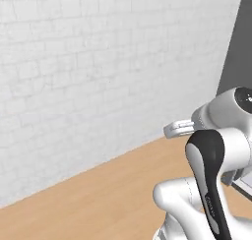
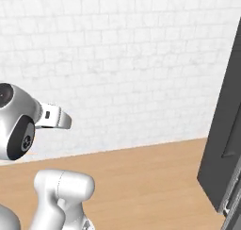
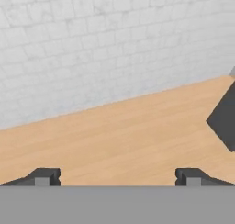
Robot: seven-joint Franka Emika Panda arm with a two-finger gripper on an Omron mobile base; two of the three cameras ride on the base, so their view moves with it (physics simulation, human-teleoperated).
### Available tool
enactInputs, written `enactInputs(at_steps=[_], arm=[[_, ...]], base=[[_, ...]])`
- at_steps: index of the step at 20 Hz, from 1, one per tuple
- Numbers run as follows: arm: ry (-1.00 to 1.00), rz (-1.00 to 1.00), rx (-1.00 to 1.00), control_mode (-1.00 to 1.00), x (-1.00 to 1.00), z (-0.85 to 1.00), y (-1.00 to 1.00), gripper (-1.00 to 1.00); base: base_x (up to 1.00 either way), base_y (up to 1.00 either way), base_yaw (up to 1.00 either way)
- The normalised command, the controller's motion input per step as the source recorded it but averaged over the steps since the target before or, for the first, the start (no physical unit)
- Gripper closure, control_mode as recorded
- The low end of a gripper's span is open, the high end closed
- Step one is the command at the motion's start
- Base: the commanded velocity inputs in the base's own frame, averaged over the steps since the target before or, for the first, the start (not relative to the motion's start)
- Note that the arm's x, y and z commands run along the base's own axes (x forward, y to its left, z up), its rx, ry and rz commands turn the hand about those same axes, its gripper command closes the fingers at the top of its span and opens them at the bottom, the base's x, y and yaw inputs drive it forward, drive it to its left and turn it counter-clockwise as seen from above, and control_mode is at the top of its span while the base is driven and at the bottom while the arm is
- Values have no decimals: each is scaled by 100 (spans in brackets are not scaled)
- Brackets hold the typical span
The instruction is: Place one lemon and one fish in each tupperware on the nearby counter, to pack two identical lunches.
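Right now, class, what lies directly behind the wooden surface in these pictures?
A white brick wall rises along the far edge of the light wooden surface. A dark panel stands at the right and hides whatever is behind it. The open tool hovers over bare wood.

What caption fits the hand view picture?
Open end effector hovering over a wooden floor, facing a white brick wall.

My fingers are spread wide with nothing between them. Under and in front of me is a big flat stretch of wooden floor, so I could slide forward or sideways there. The white brick wall stops me at the back. On my right a tall dark cabinet blocks that side.
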Motion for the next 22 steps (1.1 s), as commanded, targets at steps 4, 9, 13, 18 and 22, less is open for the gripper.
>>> enactInputs(at_steps=[4,9,13,18,22], arm=[[0,0,0,100,0,0,0,-100],[0,0,0,100,0,0,0,-100],[0,0,0,100,0,0,0,-100],[0,0,0,100,0,0,0,-100],[0,0,0,100,0,0,0,-100]], base=[[84,52,-79],[70,52,-82],[65,37,-82],[54,0,-80],[56,1,-76]])
